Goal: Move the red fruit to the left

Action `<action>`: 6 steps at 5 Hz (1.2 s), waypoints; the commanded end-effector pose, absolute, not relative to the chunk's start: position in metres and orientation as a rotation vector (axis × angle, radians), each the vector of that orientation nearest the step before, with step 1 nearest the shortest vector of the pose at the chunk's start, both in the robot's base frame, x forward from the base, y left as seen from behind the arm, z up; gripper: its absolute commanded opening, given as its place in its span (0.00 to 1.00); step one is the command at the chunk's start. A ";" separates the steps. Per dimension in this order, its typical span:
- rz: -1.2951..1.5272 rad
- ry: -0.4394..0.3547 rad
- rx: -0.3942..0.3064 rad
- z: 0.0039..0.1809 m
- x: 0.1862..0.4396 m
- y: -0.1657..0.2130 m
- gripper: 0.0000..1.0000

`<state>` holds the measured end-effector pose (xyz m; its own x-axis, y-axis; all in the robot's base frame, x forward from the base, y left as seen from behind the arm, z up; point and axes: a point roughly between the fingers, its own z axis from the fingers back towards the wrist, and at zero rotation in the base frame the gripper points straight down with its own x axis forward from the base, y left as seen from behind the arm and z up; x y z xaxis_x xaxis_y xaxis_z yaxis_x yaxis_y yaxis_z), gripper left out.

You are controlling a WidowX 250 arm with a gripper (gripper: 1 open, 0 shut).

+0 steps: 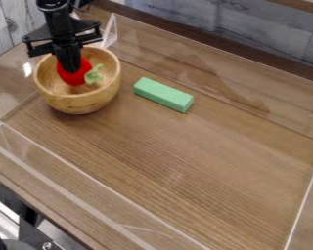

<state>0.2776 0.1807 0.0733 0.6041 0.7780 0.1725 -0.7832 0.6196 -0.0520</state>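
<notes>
Right now the fingers [71,66] point straight down and pinch the red fruit [77,73] from above, inside the wooden bowl [67,100] at the far left of the table [186,166]. The fruit sits directly beneath them, so nothing separates grip and target. The green block [163,95] lies well apart, to the right.

even, soft indoor light, low resolution, slight glare on clear walls [186,39].
</notes>
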 end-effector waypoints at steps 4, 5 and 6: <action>0.862 -0.219 0.075 0.048 0.280 0.214 1.00; 0.869 -0.213 0.088 0.040 0.284 0.218 1.00; 0.876 -0.201 0.090 0.036 0.287 0.220 1.00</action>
